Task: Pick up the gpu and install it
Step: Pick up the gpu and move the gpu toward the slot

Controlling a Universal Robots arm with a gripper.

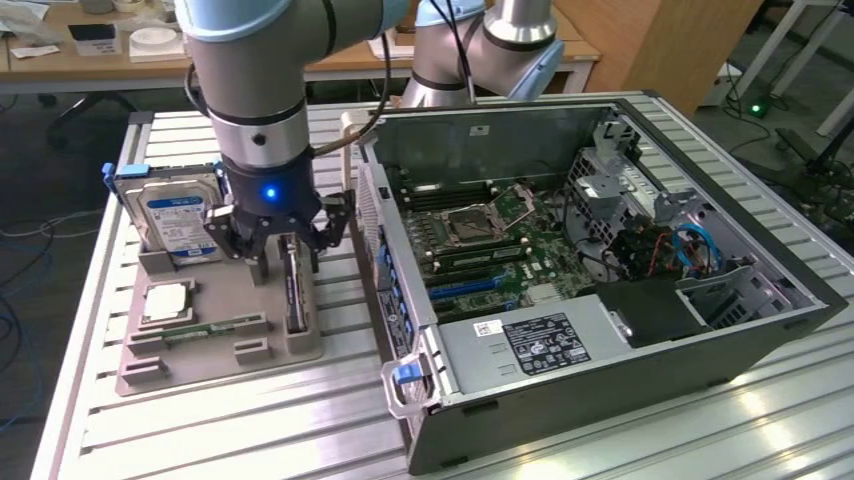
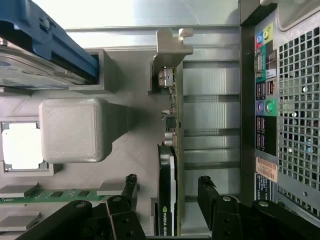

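The gpu (image 1: 296, 300) stands on its long edge in a slot of the grey holder (image 1: 200, 350). The holder sits on the slatted metal surface (image 1: 240, 420), and the slot is on its side nearest the case. The card is thin, with a black cooler face, a green board behind it and a silver bracket (image 2: 170, 47) at one end.

Exterior view, left to right: upright hard drive (image 1: 178, 215), CPU (image 1: 167, 300), memory stick (image 1: 214, 328), gpu, open computer case (image 1: 601, 250) with its motherboard (image 1: 481, 240) exposed. The wrist view adds white lettering on the cooler and the case's rear ports (image 2: 262, 95).

The arm (image 1: 260, 90) points straight down over the card. Its pincer (image 2: 167, 180) is open, with one finger (image 2: 131, 187) on each side of the gpu and a gap on both sides, gripping nothing.
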